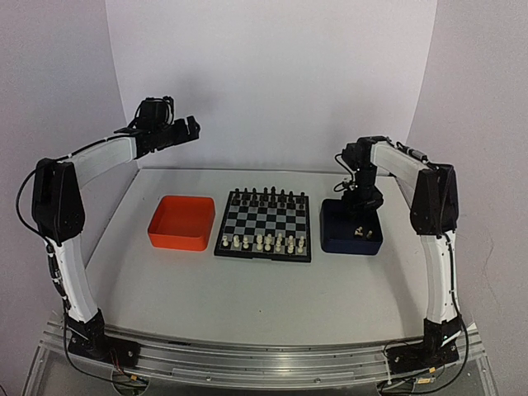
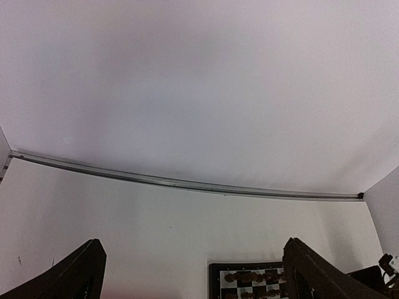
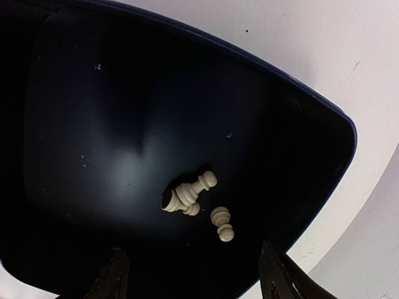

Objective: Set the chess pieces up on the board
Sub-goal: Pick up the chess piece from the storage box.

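Observation:
The board (image 1: 262, 256) lies mid-table, black pieces (image 1: 268, 196) along its far rows and cream chess pieces (image 1: 264, 242) along its near rows. More cream chess pieces (image 3: 187, 193) lie toppled in the dark blue tray (image 3: 93, 124): two touching and a pawn (image 3: 221, 223) just beside them. My right gripper (image 3: 194, 274) hovers open over them, nothing between its fingers; the top view shows it (image 1: 359, 198) above the tray's far part. My left gripper (image 1: 191, 128) is raised high at the back left, open and empty, and its wrist view shows the board's far corner (image 2: 249, 280).
An orange tray (image 1: 176, 242) sits left of the board. The dark blue tray (image 1: 351, 247) sits right of it. White walls close the table at the back and sides, and a metal rail (image 2: 187, 182) runs along the back edge.

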Tool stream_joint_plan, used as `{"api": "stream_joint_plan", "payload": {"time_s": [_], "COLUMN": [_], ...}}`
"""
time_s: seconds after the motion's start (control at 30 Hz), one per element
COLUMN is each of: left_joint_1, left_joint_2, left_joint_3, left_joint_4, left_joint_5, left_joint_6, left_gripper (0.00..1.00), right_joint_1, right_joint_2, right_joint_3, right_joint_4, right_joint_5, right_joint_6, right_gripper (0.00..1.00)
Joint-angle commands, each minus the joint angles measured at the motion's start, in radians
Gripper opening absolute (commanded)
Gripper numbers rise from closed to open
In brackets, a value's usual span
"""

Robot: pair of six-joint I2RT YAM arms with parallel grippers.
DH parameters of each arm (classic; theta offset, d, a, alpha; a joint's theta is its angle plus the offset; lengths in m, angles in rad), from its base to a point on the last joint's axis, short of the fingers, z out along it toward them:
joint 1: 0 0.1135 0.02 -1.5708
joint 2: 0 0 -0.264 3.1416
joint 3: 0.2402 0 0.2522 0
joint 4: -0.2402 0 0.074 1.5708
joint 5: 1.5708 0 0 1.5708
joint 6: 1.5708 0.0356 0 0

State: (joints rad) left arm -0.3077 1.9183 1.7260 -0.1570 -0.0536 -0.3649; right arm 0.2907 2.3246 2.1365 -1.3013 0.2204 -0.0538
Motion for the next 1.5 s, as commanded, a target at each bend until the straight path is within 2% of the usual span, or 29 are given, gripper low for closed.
{"api": "stream_joint_plan", "payload": {"time_s": [0.0, 0.2, 0.67, 0.93, 1.47], "left_joint_1": [-0.001, -0.001, -0.001, -0.002, -0.001], "left_joint_2": [0.007, -0.007, -0.027, -0.026, -0.022], "left_joint_3": [0.036, 0.026, -0.002, -0.01, -0.014], "left_joint_4": [0.028, 0.032, 0.045, 0.046, 0.047], "left_joint_5": [-0.002, 0.014, 0.049, 0.05, 0.051], "left_joint_6": [-0.004, -0.009, -0.02, -0.021, -0.012], "left_gripper": [1.0, 1.0, 1.0, 1.0, 1.0], "right_joint_1": [-0.014, -0.018, -0.019, -0.016, -0.006], "right_joint_2": [0.02, 0.052, 0.037, 0.061, 0.085], "right_joint_3": [0.048, 0.053, -0.04, -0.027, -0.05], "right_joint_4": [-0.208, -0.25, -0.275, -0.283, -0.292], "right_joint_5": [0.068, 0.074, 0.064, 0.049, 0.102], "right_joint_6": [-0.118, -0.168, -0.159, -0.154, -0.157], "right_gripper": [0.67, 0.57, 0.47, 0.4, 0.35]}}
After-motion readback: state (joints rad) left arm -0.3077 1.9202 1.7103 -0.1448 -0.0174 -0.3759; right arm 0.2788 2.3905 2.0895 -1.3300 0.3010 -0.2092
